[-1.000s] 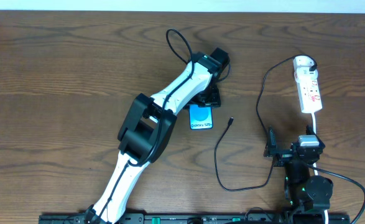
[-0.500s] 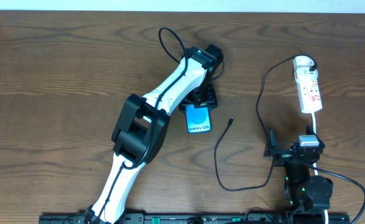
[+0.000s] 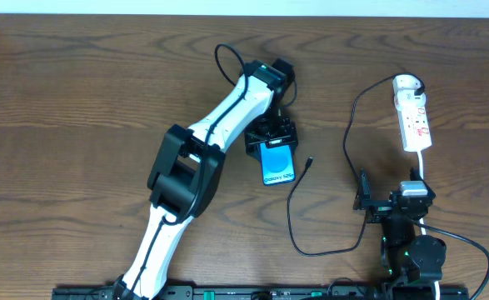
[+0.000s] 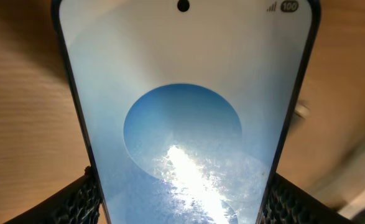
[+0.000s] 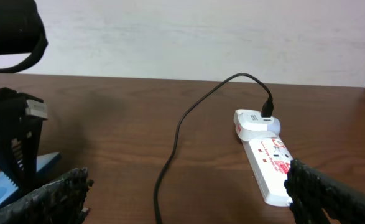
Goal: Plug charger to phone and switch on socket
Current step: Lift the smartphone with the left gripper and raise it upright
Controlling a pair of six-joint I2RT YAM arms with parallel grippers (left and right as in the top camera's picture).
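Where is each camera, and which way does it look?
Overhead: above the table, looking straight down at the phone, charger and socket; both arms show.
Left wrist: on the left arm, looking at the phone gripped between its fingers.
Right wrist: on the right arm, facing the socket; its open fingers show.
Shared: overhead and right wrist both see the socket.

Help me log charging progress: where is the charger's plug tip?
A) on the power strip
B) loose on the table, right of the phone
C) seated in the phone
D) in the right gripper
B: the charger's plug tip lies on the table just right of the phone, a gap between them.
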